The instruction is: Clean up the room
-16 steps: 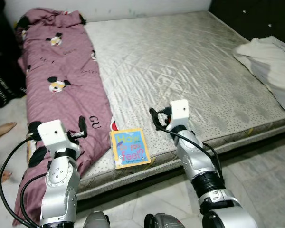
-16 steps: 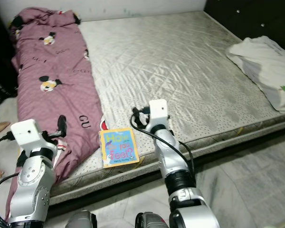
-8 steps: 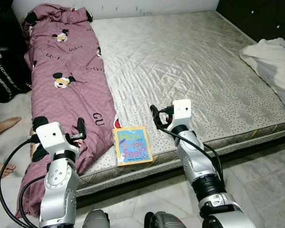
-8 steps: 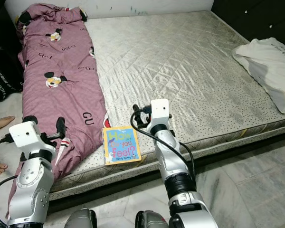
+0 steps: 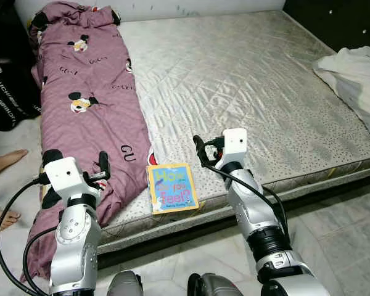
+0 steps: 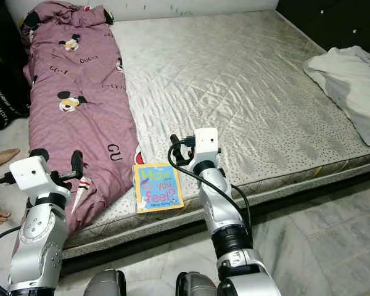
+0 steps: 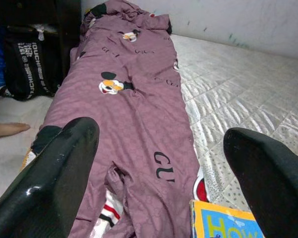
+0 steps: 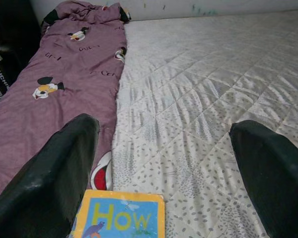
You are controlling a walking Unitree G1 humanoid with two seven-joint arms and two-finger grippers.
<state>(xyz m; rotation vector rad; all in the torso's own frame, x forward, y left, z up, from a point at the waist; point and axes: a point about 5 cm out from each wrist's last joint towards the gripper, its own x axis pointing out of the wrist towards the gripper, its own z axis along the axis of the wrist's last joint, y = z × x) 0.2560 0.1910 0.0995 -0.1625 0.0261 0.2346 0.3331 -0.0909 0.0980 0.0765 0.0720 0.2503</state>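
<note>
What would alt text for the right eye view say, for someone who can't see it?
A colourful children's book lies at the near edge of a bare mattress, between the robot's two raised silver arms. The open right claw hovers just right of the book, the left claw over a purple cartoon-print blanket; a white pillow lies far right.

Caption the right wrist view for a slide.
Open right gripper hovers over the quilted mattress, a yellow-edged book below and a purple cartoon blanket alongside.
</note>
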